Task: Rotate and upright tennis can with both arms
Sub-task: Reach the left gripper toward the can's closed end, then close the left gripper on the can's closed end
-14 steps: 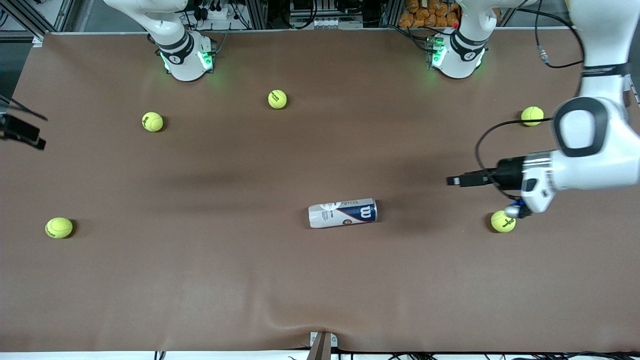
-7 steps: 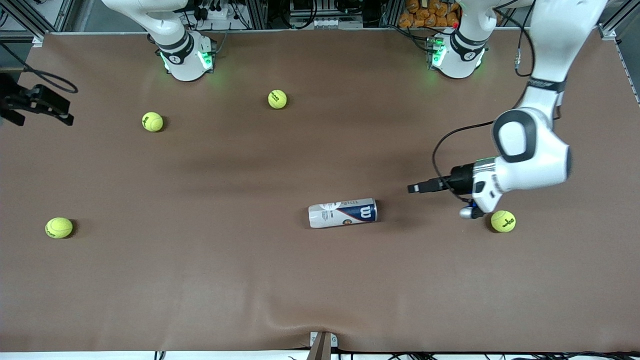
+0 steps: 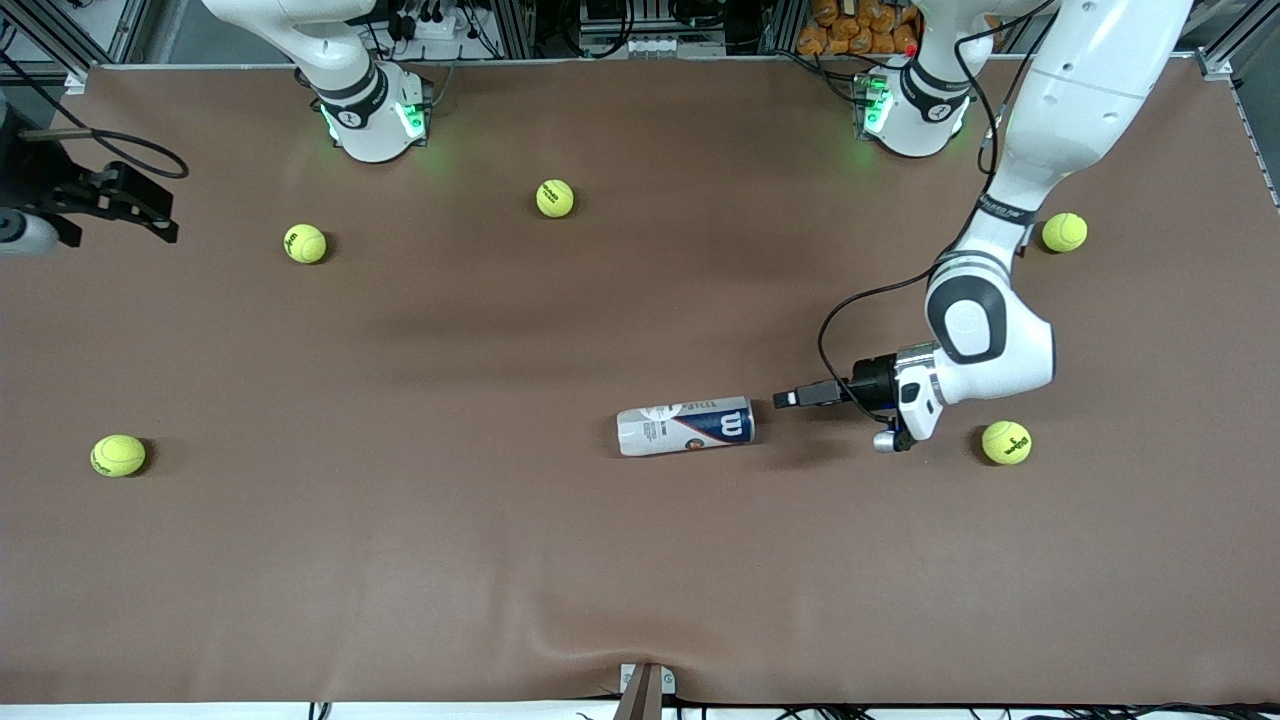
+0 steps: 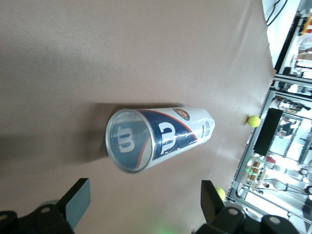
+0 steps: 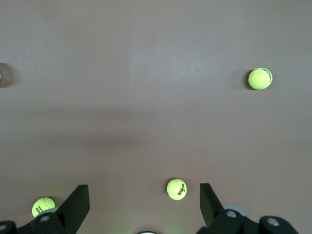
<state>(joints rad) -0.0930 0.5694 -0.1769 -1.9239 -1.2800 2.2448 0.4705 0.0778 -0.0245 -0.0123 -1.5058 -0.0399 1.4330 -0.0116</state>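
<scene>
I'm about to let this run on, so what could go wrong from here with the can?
The tennis can lies on its side, free to roll, and the open left gripper is still above and just short of its metal-rimmed end; a nudge could send it off. The right gripper hangs open at the table's edge, too distant to steady it.

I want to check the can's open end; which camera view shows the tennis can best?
The left wrist view: the tennis can lies close, its silver-rimmed end facing the camera. The front view shows it small, lying on its side. The right wrist view does not show it.

Even overhead light, perhaps slightly soft.
</scene>
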